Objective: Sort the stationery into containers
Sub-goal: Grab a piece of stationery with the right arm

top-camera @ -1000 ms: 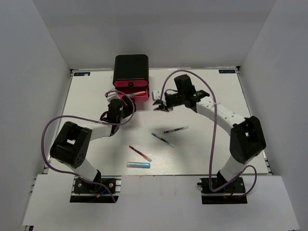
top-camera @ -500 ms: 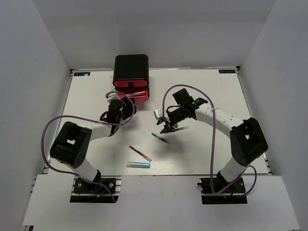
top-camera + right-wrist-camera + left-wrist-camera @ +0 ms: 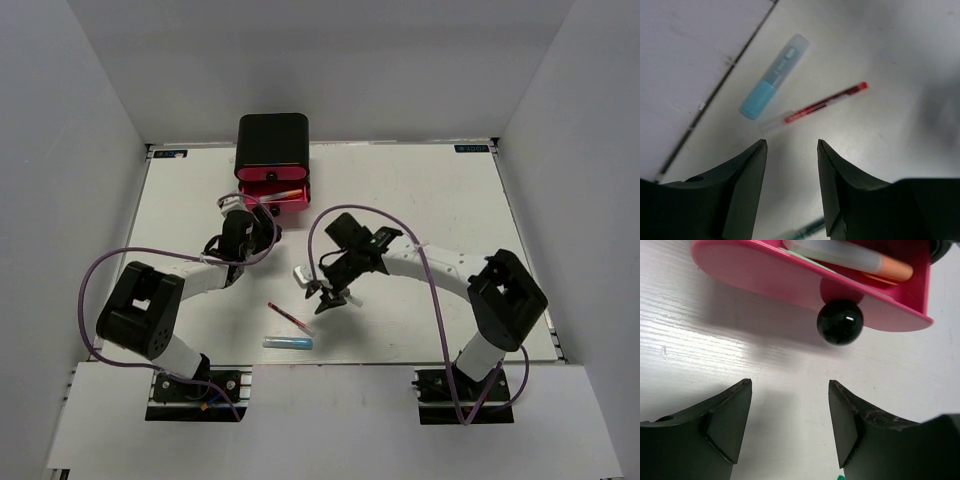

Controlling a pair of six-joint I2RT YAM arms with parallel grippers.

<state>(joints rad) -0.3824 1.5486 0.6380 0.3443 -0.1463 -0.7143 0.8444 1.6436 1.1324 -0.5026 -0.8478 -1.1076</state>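
A black cabinet (image 3: 272,138) stands at the back with its bottom pink-red drawer (image 3: 262,196) pulled open. An orange-tipped marker (image 3: 286,193) lies in it, also in the left wrist view (image 3: 855,259). My left gripper (image 3: 255,213) is open and empty just before the drawer's black knob (image 3: 840,322). My right gripper (image 3: 322,296) is open and empty above the table, just behind the thin red pen (image 3: 290,318). The light blue marker (image 3: 287,342) lies in front of that pen. Both show in the right wrist view, red pen (image 3: 826,102) and blue marker (image 3: 772,77). The eraser is not in view.
A thin dark pen (image 3: 807,231) lies under my right gripper, mostly hidden by the arm in the top view. A green sliver (image 3: 840,477) shows at the bottom edge of the left wrist view. The table's front edge (image 3: 715,92) runs close to the blue marker.
My right arm has swung from beside the drawer toward the front middle, and is still moving over the dark pens near the red pen. My left gripper has barely moved.
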